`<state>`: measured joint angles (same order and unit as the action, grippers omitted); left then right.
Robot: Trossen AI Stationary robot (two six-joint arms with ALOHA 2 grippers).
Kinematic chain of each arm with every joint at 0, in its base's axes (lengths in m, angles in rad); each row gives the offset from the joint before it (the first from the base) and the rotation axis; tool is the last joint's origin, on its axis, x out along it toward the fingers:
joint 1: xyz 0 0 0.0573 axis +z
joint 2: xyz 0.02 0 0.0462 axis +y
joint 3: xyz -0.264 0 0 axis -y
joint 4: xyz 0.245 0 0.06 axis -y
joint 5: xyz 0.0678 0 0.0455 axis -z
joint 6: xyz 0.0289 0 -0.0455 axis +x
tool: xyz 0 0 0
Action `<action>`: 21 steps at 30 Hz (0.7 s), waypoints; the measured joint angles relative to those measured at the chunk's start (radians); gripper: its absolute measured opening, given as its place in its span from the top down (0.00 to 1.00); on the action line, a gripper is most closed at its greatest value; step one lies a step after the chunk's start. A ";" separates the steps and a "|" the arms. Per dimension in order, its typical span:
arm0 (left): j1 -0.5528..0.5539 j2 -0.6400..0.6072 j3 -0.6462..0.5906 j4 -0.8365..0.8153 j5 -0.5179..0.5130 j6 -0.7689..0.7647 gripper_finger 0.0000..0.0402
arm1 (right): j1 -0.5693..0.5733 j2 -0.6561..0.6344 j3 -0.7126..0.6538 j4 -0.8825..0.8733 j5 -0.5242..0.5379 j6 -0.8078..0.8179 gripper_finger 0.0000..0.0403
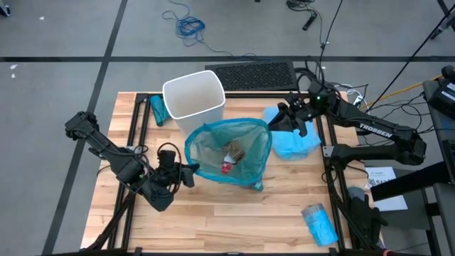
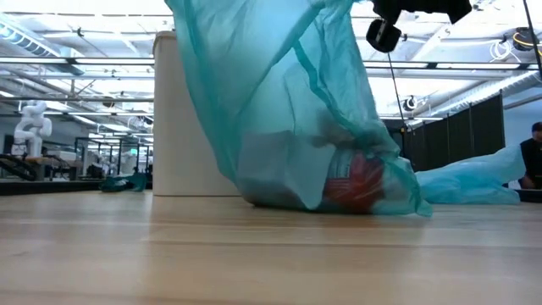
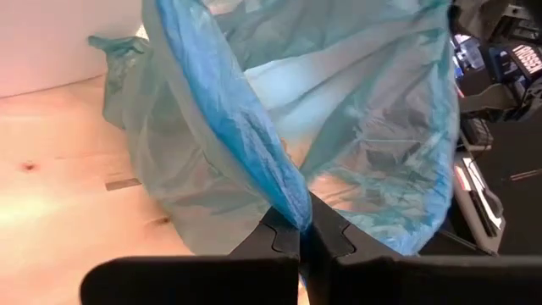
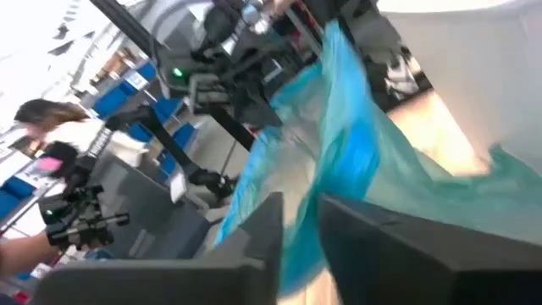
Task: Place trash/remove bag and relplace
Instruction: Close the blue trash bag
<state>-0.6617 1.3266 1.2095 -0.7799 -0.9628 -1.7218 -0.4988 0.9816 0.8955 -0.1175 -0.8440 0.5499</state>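
The trash (image 1: 232, 156) lies at the bottom of an open teal bag (image 1: 249, 165) standing on the desk (image 1: 234, 220): a crumpled brown paper wad and a small crumpled red-and-white wrapper (image 2: 356, 184), seen through the thin plastic, with pale scraps beside them.

Thin, translucent teal plastic bag (image 1: 229, 151), crinkled and glossy; smooth pale wood table (image 1: 234, 213); matt white bin (image 1: 193, 96).
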 joint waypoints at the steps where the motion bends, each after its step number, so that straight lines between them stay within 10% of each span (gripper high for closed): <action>1: 0.000 0.000 0.000 -0.001 0.003 0.000 1.00 | 0.000 0.000 0.000 -0.025 0.000 -0.013 0.79; 9: 0.000 0.000 0.000 -0.026 0.053 -0.002 1.00 | -0.060 -0.008 -0.001 -0.233 0.009 -0.099 0.52; 21: 0.000 0.000 0.000 -0.068 0.104 -0.010 1.00 | -0.238 -0.040 -0.022 -0.310 -0.003 -0.143 0.55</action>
<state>-0.6617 1.3266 1.2095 -0.8478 -0.8591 -1.7322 -0.7365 0.9421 0.8735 -0.4271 -0.8472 0.4064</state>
